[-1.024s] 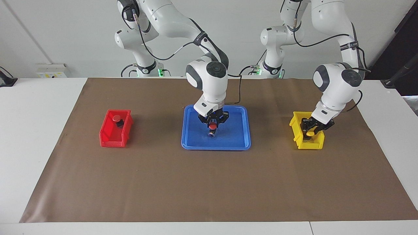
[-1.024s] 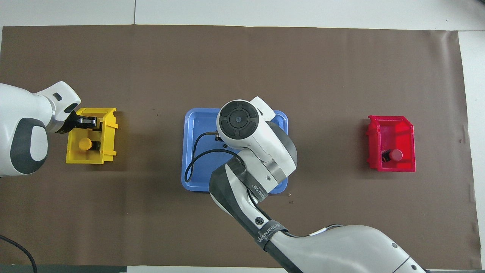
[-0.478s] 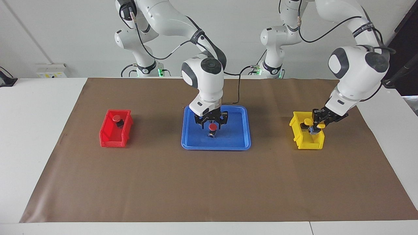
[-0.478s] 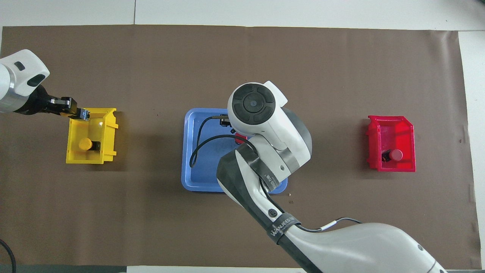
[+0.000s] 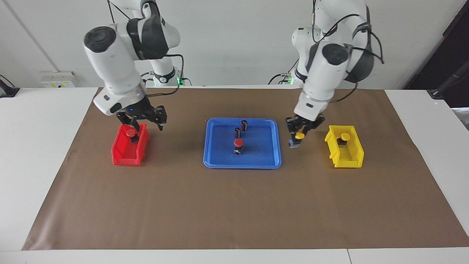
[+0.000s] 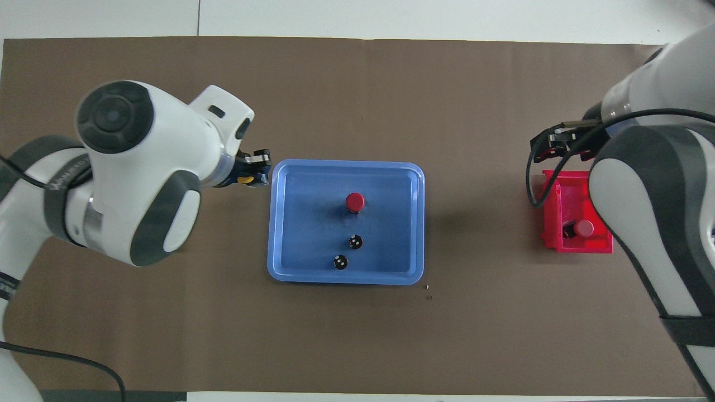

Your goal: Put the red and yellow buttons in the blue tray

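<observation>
So far you have one red button (image 5: 238, 142) in the tray (image 5: 273, 161). Left gripper (image 5: 299, 136) grips a yellow button (image 5: 299, 136) beside the tray; right gripper (image 5: 143, 122), fingers spread, hovers over the red bin (image 5: 124, 154). Two buttons wait in bins.

At the centre of your facing view sits the wide, shallow blue plastic tray (image 5: 220, 161) with rounded corners and a raised rim. One red-capped push button on a black base (image 5: 238, 145) stands upright near its middle. The second red-capped button (image 5: 130, 134) lies in the small red bin (image 5: 124, 156) at frame left. One yellow-capped button (image 5: 299, 137) hangs pinched in the left gripper (image 5: 297, 138), just right of the tray. The other yellow-capped button (image 5: 344, 138) rests in the small yellow bin (image 5: 348, 159) at right.
</observation>
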Robot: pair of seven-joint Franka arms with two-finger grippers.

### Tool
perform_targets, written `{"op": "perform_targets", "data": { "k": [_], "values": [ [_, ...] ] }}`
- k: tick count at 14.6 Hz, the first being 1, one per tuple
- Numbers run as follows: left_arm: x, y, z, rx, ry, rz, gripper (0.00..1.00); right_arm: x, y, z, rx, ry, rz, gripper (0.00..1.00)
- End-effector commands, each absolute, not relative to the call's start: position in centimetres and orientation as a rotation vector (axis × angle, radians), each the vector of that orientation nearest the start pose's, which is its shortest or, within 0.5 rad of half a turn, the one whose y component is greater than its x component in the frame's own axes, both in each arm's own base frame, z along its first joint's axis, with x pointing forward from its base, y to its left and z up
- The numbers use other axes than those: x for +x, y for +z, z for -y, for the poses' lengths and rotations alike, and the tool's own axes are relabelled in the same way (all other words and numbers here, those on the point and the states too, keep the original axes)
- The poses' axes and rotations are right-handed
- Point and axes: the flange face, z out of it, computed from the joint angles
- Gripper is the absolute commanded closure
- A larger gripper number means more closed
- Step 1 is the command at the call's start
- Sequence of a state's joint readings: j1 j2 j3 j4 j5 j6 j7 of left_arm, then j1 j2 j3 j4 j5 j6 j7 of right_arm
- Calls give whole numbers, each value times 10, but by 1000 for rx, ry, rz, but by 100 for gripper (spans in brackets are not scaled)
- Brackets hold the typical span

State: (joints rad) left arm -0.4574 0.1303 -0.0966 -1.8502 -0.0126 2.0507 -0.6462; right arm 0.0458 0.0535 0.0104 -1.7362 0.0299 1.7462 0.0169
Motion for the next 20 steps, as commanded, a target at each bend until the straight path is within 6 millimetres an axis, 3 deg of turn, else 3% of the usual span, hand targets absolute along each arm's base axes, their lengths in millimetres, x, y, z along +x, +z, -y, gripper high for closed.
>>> {"op": "perform_targets", "data": {
  "k": [1,3,5,8,9,10,11,13,15,17,19,20],
  "values": [
    [503,424,355,-3212,-72,195,99,536,483,10,-3094,89,99,20],
    [495,401,383,-3230,-92,215,99,515,455,30,-3096,50,124,26],
    [499,374,389,-3210,-62,203,99,504,439,33,-3095,34,208,29],
    [504,360,392,-3212,-66,205,92,494,418,51,-3096,40,188,34],
    [504,360,391,-3206,-58,203,76,491,408,52,-3097,28,196,34],
    [504,360,390,-3201,-59,201,27,488,397,56,-3100,14,184,34],
    [504,359,388,-3174,-66,168,17,485,390,57,-3101,-1,207,34],
    [505,380,380,-3137,-32,148,16,485,382,60,-3103,-15,213,34],
    [510,419,360,-3113,0,105,12,484,377,59,-3105,-24,214,34],
    [522,463,310,-3105,14,57,10,480,370,59,-3107,-38,222,35],
    [524,513,260,-3103,18,-39,0,477,362,70,-3104,-11,208,35],
    [524,538,227,-3101,29,-83,0,477,362,71,-3104,-11,212,35]
  ]
}}
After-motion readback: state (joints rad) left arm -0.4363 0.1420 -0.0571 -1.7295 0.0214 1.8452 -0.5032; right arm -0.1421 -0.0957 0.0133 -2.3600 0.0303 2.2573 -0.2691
